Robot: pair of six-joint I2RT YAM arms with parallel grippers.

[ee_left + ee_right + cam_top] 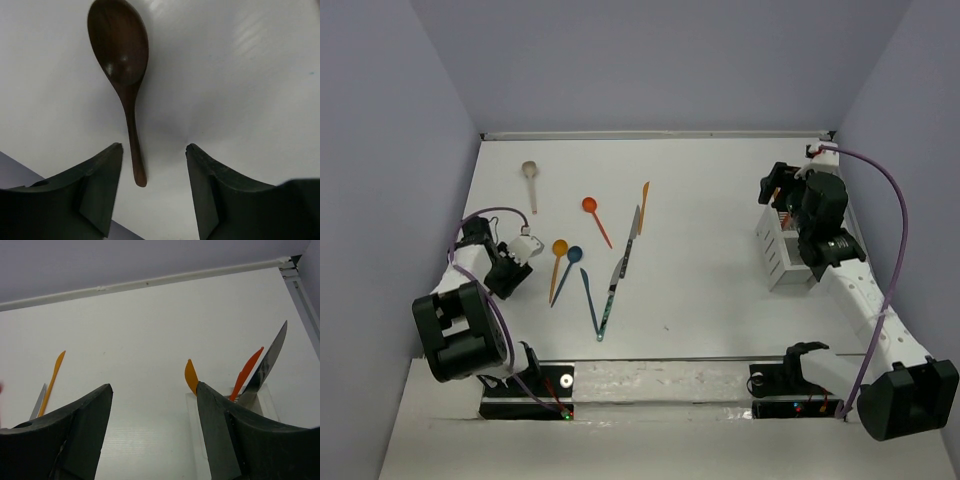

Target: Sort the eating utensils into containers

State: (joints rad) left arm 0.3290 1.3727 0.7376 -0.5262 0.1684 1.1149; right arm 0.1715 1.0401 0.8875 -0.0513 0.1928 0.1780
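A beige spoon (pixel 530 180) lies at the far left of the table; in the left wrist view there is another spoon, a dark brown (pixel 122 55) one. Its handle end lies just ahead of my left gripper (pixel 154 150), which is open, empty and low over the table (pixel 528 240). My right gripper (pixel 778 185) is open and empty (pixel 154 390) above the white caddy (pixel 780 255). An orange knife (pixel 191 376), a red knife (pixel 246 372) and a silver knife (pixel 270 360) stand in the caddy (pixel 196 425).
Mid-table lie a red-orange spoon (pixel 595 215), an orange knife (pixel 644 193), a grey knife (pixel 634 225), an orange spoon (pixel 558 260), a blue spoon (pixel 570 265), a blue knife (pixel 590 300) and a dark teal-tipped knife (pixel 612 295). Walls close off the left, back and right.
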